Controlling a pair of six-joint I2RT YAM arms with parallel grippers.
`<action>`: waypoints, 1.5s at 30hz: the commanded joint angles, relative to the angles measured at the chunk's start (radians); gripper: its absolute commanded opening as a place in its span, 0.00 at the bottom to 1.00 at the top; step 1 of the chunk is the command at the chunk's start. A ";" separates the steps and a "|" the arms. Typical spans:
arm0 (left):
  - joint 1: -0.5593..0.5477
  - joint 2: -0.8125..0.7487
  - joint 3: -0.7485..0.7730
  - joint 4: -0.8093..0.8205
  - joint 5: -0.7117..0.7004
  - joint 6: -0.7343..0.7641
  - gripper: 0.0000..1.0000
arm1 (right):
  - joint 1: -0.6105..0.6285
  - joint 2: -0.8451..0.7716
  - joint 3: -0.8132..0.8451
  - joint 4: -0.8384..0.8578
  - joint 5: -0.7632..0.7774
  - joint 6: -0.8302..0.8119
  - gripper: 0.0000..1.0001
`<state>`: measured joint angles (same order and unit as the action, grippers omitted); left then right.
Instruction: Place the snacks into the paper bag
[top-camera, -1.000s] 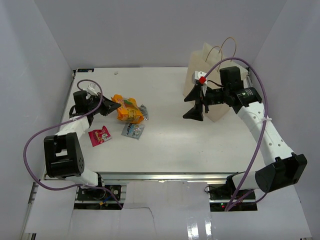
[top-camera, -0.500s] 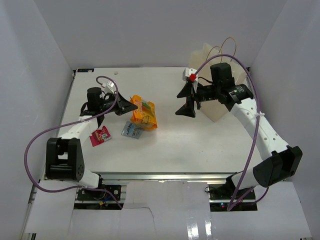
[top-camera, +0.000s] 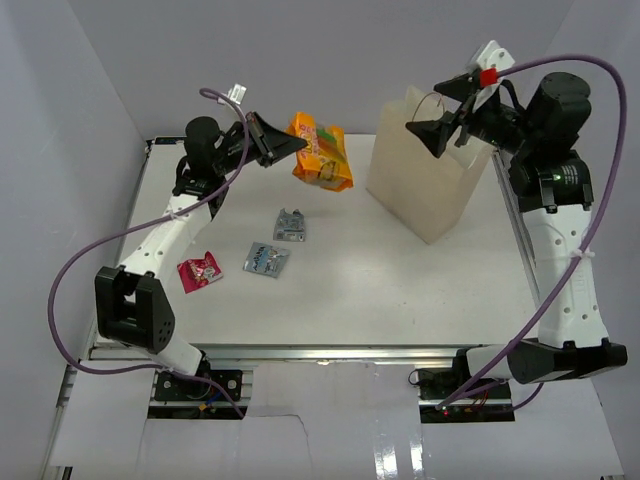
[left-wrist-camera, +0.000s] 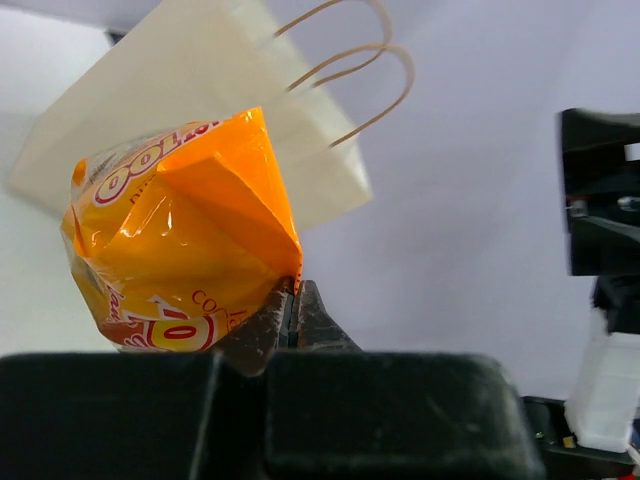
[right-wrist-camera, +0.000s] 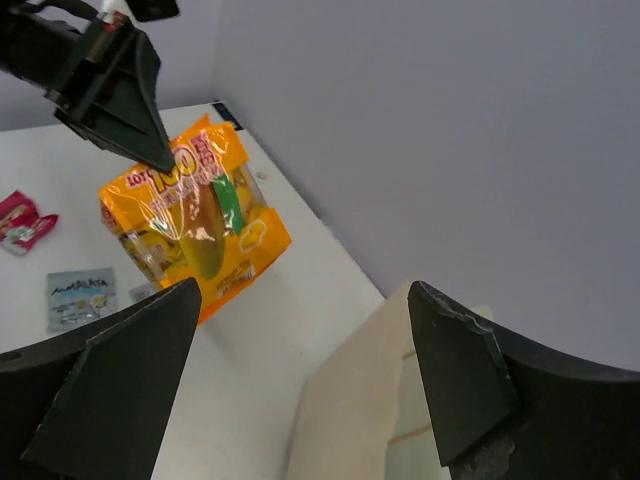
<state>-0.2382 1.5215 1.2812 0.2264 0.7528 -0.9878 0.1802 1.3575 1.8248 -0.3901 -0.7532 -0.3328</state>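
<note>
My left gripper (top-camera: 300, 147) is shut on the top edge of the orange snack packet (top-camera: 321, 152) and holds it high in the air, left of the paper bag (top-camera: 425, 170). In the left wrist view the packet (left-wrist-camera: 180, 240) hangs ahead of my shut gripper (left-wrist-camera: 292, 295), with the bag (left-wrist-camera: 200, 100) and its handles behind. My right gripper (top-camera: 440, 112) is open and empty above the bag's open top; in its view the bag rim (right-wrist-camera: 400, 400) lies between its fingers (right-wrist-camera: 455, 380) and the orange packet (right-wrist-camera: 195, 215) hangs left. Two silver-blue packets (top-camera: 290, 224) (top-camera: 266, 259) and the red-pink one (top-camera: 199, 271) lie on the table.
Grey walls close in the white table (top-camera: 380, 280) on three sides. The left arm's purple cable (top-camera: 70, 290) loops out to the left. The bag stands at the back right, near the right wall.
My left gripper has lifted the orange packet off the table and carried it up and right, toward the bag. My right gripper has risen from beside the bag to above its top.
</note>
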 joint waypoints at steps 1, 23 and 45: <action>-0.045 0.032 0.185 0.132 -0.067 -0.124 0.00 | -0.083 -0.037 -0.024 0.082 0.058 0.121 0.90; -0.265 0.649 1.152 0.165 -0.515 -0.491 0.00 | -0.352 -0.258 -0.341 0.154 0.268 0.236 0.90; -0.279 0.661 1.169 0.188 -0.567 -0.512 0.00 | -0.236 0.160 -0.216 -0.012 0.067 -0.279 0.99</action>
<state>-0.5125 2.2528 2.3844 0.2966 0.2157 -1.4754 -0.0910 1.5017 1.5539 -0.3500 -0.6975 -0.4919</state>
